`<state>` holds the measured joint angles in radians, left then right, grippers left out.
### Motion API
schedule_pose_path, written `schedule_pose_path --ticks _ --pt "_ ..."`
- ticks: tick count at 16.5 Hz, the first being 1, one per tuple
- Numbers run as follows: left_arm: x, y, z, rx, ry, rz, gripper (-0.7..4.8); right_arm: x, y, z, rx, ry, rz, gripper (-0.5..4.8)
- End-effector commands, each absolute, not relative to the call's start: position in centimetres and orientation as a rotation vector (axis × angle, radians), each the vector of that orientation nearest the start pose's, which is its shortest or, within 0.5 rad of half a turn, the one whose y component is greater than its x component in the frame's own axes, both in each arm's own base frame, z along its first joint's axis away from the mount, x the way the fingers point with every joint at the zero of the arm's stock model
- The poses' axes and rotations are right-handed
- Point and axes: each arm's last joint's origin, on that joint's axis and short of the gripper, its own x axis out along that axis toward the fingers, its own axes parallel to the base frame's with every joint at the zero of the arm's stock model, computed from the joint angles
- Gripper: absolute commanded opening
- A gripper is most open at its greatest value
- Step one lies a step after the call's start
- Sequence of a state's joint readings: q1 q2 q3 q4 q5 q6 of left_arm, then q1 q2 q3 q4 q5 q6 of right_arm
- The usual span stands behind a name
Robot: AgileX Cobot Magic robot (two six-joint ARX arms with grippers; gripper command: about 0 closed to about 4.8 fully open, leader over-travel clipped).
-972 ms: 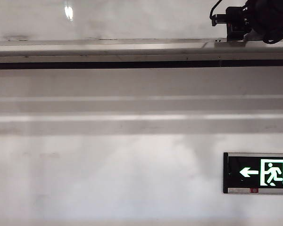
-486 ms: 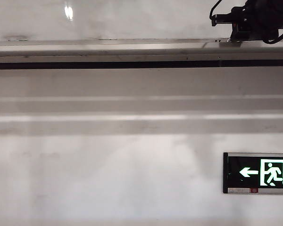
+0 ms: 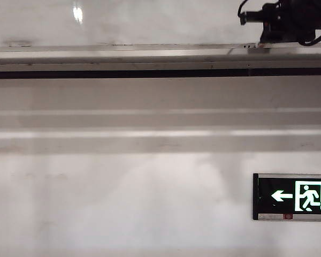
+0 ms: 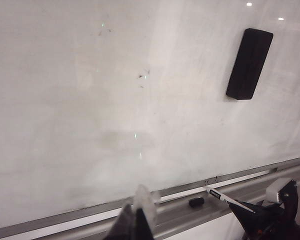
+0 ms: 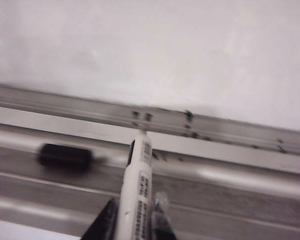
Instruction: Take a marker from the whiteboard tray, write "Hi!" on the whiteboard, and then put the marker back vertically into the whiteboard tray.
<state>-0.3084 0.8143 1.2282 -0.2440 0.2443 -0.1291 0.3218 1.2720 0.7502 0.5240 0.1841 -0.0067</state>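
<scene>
My right gripper is shut on the marker, a white barrel with dark print that sticks out from the fingers toward the whiteboard. Its tip is over the back rail of the whiteboard tray. A small black cap-like piece lies loose in the tray beside it. The left wrist view shows the same marker held by the right gripper, with the black piece in the tray. My left gripper hangs shut and empty well back from the tray and higher than it, apart from the marker.
A black eraser sticks to the whiteboard well above the tray. In the exterior view the right arm is at the top right over the tray, and a green exit sign hangs on the wall below.
In the exterior view the right arm's black wrist has shifted slightly upward over the tray. It has also turned a little.
</scene>
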Motion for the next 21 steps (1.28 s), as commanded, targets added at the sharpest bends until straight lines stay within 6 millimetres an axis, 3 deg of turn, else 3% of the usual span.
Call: schedule_pose_path --ticks 1,3,8,11,21 --pt "12.4 -4.7 46.8 -0.134 -0.154 -0.566 -0.05 26.4 8.3 29.5 0.008 -0.051 0.167 0.49" --pt "12.4 -4.7 46.8 -0.134 -0.155 -0.566 -0.05 26.5 8.3 29.2 0.001 -0.026 0.163 0.8" --pt "12.4 -4.7 46.8 -0.134 -0.155 -0.567 -0.05 27.0 8.1 28.4 -0.009 0.017 0.153 0.95" --pt "12.4 -4.7 46.8 -0.134 -0.155 -0.567 -0.05 27.1 8.2 28.4 -0.009 0.018 0.154 1.62" --pt "12.4 -4.7 46.8 -0.134 -0.155 -0.567 -0.05 27.0 8.3 28.8 0.006 -0.03 0.201 1.62"
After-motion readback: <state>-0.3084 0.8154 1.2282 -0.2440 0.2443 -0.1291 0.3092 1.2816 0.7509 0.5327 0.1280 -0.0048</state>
